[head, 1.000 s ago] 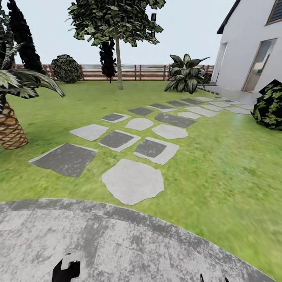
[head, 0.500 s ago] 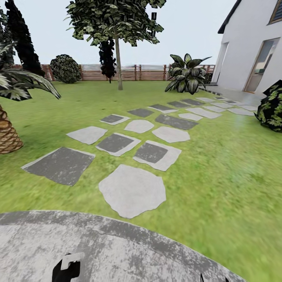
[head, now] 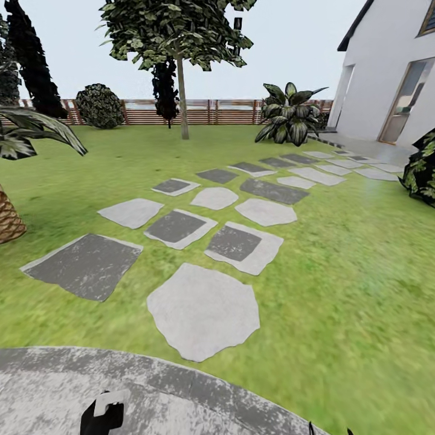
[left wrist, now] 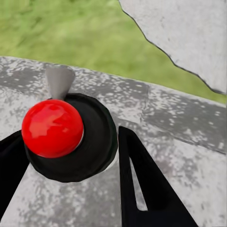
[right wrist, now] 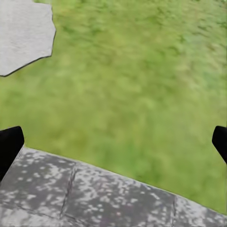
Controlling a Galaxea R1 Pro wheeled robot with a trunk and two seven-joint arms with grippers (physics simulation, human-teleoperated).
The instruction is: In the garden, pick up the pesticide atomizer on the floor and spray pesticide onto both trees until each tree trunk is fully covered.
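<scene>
Gripping the pesticide atomizer (left wrist: 66, 137), red-capped and black-bodied with no legible label, the left gripper (left wrist: 71, 156) pinches it at lower left above grey paving (left wrist: 189, 156). The right gripper (right wrist: 113, 142) is spread wide over lawn (right wrist: 142, 71).

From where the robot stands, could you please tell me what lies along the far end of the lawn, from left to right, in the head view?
Dark cypress-like tree → round shrub → thin-trunked leafy tree → broad-leaved plant → white house.
</scene>
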